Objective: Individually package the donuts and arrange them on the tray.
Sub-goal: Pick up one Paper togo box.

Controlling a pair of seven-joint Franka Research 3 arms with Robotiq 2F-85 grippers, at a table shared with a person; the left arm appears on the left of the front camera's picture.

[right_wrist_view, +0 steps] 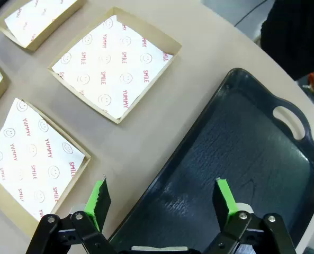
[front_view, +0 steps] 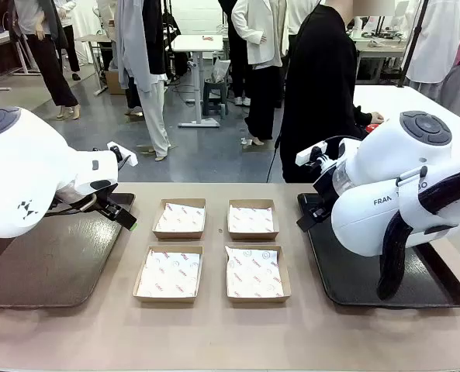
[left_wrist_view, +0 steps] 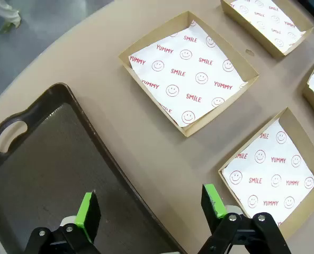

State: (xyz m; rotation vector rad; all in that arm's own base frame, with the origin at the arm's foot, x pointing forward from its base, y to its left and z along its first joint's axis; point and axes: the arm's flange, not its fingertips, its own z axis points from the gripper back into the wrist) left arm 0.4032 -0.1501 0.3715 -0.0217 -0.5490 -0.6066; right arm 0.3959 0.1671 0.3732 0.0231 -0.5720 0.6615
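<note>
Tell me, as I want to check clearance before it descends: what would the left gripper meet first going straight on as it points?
Probably the rim of the brown tray: the open left gripper straddles that edge, one finger over the tray, the other over bare table. Depth is unclear.

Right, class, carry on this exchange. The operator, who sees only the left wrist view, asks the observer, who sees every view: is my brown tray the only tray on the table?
Observer: No, a black tray lies on the robot's right.
Operator: Where is the right claw?
Observer: The right claw hangs open above that tray's rim.
Operator: Is anyone at the table?
Observer: A person in black stands at the far side.
</note>
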